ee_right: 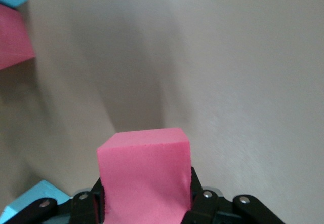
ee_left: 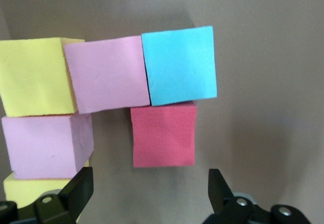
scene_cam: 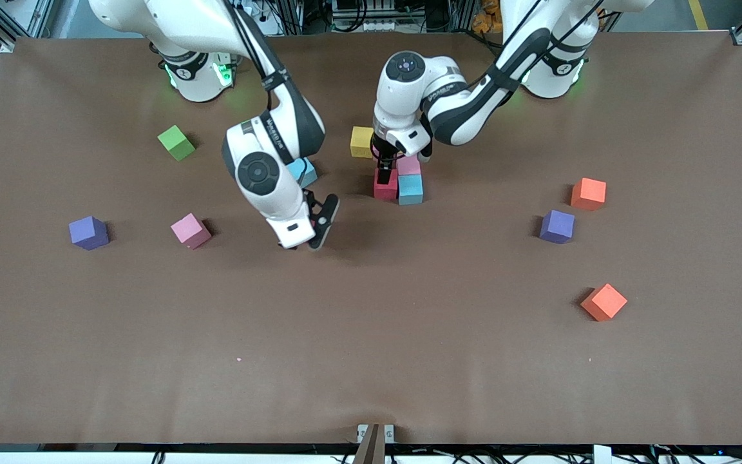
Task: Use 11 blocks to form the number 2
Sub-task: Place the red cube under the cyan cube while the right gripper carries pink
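Nearest the camera, loose matte foam cubes lie scattered, among them an orange one, a purple one and a pink one. Over the mid-table, the right gripper clamps a pink foam cube, hidden in the front view. Farther off, the left gripper hangs with jaws spread over the started number 2, six cubes showing, so about half remains; its yellow corner cube is cut off.

My left gripper hangs over the cluster of blocks mid-table. My right gripper holds a cube above bare table beside it.
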Available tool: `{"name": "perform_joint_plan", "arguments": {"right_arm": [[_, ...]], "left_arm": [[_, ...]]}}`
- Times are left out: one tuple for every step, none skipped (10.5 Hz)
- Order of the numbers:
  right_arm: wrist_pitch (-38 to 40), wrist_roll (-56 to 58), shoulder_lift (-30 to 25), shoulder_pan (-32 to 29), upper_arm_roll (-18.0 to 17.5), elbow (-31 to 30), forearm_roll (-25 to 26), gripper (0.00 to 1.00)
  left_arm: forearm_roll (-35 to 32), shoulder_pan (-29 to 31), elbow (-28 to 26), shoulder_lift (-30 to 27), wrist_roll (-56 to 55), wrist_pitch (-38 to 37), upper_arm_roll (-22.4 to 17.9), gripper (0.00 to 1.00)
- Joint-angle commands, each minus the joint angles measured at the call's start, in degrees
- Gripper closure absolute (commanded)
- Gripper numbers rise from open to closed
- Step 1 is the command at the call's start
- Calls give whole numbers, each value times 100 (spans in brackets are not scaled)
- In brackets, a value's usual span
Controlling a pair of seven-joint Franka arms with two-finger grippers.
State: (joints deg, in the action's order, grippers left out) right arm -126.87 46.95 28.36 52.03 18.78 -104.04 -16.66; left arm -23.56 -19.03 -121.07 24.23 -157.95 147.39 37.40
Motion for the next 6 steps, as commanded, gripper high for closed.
{"name": "perform_joint_plan", "arguments": {"right_arm": [[22, 139, -191, 341, -14, -186, 83, 100], [-4, 147, -226, 482, -14, -317, 84, 100], [-4, 208, -287, 545, -14, -440, 92, 100], [-48, 409, -392, 632, -14, -607, 84, 100], [-74, 489, -489, 659, -14, -774, 84, 100], [-144, 490, -516, 799, -14, -880, 84, 100]], "left_arm": [[-281, 154, -66, -495, -582, -506, 337, 0], [-281, 337, -57, -707, -188, -753, 434, 0], [-281, 643, -48, -874, 164, -842, 635, 0], [-272, 1021, 74, -928, 507, -843, 864, 0], [-272, 1277, 284, -894, 771, -887, 927, 0], [-272, 1314, 425, -885, 1261, -1018, 919, 0]]}}
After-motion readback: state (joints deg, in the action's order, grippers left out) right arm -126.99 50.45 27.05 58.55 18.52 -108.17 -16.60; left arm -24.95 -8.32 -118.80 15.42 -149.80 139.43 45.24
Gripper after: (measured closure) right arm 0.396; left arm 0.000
